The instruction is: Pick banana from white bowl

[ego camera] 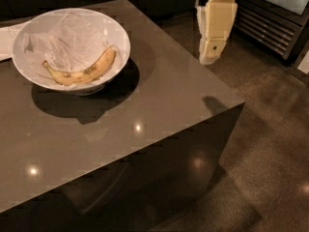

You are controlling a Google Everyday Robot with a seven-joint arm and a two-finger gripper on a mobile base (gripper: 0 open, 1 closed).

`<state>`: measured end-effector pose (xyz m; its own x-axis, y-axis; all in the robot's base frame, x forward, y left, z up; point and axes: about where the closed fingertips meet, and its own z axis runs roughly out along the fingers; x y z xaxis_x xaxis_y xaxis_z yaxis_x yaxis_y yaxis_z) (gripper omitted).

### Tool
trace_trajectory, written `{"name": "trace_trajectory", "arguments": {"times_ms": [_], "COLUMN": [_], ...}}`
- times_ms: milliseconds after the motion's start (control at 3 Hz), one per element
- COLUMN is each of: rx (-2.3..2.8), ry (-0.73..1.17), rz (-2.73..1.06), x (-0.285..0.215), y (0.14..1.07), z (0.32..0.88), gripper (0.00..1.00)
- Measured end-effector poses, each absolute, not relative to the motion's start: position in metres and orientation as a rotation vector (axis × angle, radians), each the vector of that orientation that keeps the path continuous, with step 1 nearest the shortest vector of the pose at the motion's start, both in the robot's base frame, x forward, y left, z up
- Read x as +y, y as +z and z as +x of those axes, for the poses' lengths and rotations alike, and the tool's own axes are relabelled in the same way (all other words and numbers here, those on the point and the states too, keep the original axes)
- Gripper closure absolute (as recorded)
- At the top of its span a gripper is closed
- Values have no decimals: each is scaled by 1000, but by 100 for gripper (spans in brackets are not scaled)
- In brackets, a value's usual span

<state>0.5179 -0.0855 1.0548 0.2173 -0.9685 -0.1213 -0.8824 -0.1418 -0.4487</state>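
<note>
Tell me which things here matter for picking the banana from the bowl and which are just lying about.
For the job: banana, lying in the bowl; gripper, hanging at upper right, well away from the bowl.
Just there: sheet left of the bowl; table under both; grille behind the gripper.
</note>
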Motion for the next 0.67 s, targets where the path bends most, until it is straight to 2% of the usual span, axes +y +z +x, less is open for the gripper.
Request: {"name": "trace_trajectory", "arguments": {"times_ms": [333, 667], "rx": [1604, 1593], "ry": [-294, -303], "rz": [-2165, -2152], "x": [-55, -53], "y": [1057, 1061], "z": [529, 529], "gripper": [0, 0]}}
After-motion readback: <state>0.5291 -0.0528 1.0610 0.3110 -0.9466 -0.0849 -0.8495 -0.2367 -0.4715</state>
